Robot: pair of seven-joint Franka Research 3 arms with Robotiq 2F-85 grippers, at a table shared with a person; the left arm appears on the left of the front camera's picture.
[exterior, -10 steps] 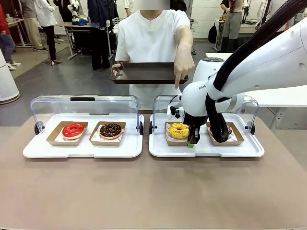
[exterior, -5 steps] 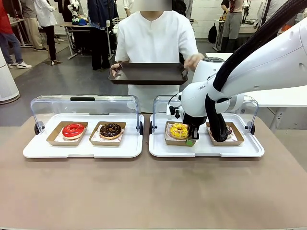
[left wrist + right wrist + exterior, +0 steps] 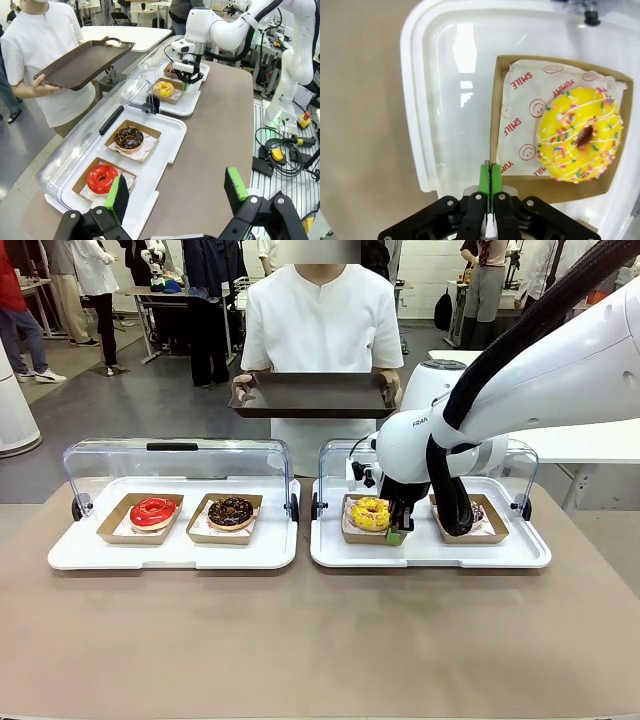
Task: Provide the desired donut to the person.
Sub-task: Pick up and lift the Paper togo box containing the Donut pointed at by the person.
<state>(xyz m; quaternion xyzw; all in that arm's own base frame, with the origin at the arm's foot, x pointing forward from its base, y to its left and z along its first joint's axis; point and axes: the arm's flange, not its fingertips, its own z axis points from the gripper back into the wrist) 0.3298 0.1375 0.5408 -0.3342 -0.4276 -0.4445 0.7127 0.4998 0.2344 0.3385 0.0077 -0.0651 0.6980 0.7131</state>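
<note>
Yellow donut [image 3: 371, 512] sits boxed on the white tray [image 3: 430, 552] as the right gripper [image 3: 398, 532] takes hold.

The right gripper is clenched on a corner wall of the cardboard box [image 3: 495, 110]. The left gripper [image 3: 176, 190] hangs released over the table [image 3: 300, 640]. Across it, the person [image 3: 320, 330] holds out a brown tray [image 3: 310, 395]. The thin corner grip probably calls for a slow, level lift clear of the rim, so the donut does not slide.

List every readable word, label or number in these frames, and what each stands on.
"SMILE", twice: paper liner under the yellow donut in its cardboard box.
"YUMMY": same liner.
"FRAN", cut off: right arm.
Print on the chocolate donut's liner: too small to read.
</note>
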